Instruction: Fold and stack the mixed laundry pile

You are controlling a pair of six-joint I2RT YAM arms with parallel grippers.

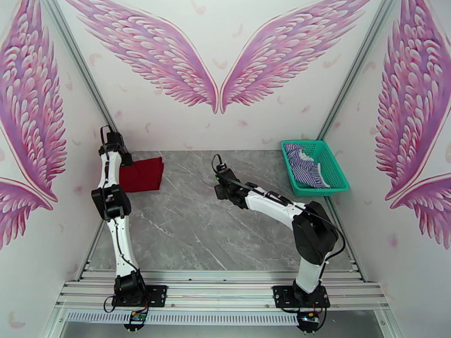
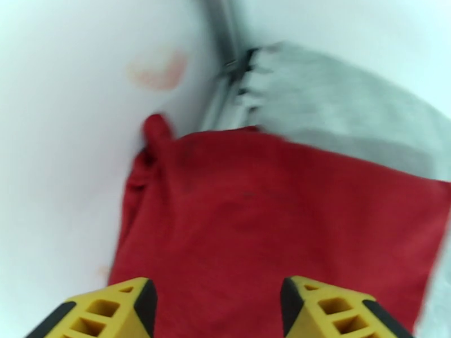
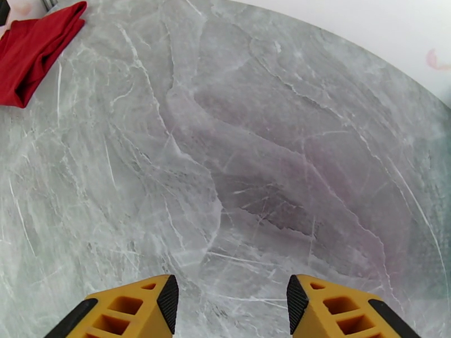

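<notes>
The red T-shirt (image 2: 282, 221) lies folded flat at the far left of the bench (image 1: 225, 232), close to the wall. The left hand (image 2: 217, 294) hovers over it, fingers spread and holding nothing. The striped shirt (image 1: 307, 164) sits crumpled in the teal basket (image 1: 336, 164) at the far right. The right hand (image 3: 231, 299) is spread over bare bench. Both garments look light, limp and unbreakable. The striped one probably lifts best by pinching a raised fold, then finding its shoulders.
</notes>
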